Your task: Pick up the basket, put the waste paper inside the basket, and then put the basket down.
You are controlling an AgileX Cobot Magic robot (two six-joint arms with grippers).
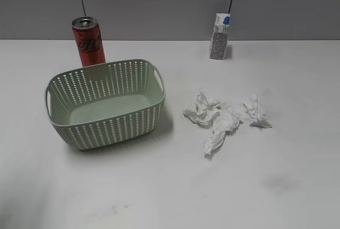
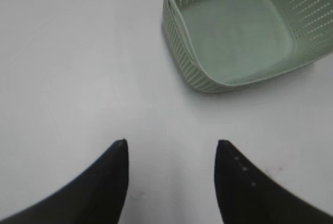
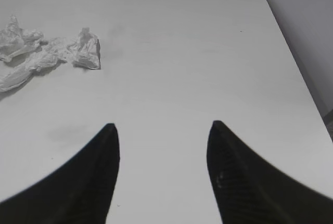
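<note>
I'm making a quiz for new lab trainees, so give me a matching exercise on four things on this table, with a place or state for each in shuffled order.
Column 1:
1. basket
2. red can
3. waste paper
4. small carton

Column 2:
A. crumpled in a loose cluster, right of the basket
B. upright at the far edge, right side, blue cap
C. empty, standing on the table, left of centre
D. upright just behind the basket

Pairs: 1-C, 2-D, 3-A, 4-B

Basket [image 1: 106, 104] on table [image 1: 170, 186] left, waste paper [image 1: 226, 117] right, can [image 1: 88, 41] behind basket, carton [image 1: 220, 36] behind paper
</note>
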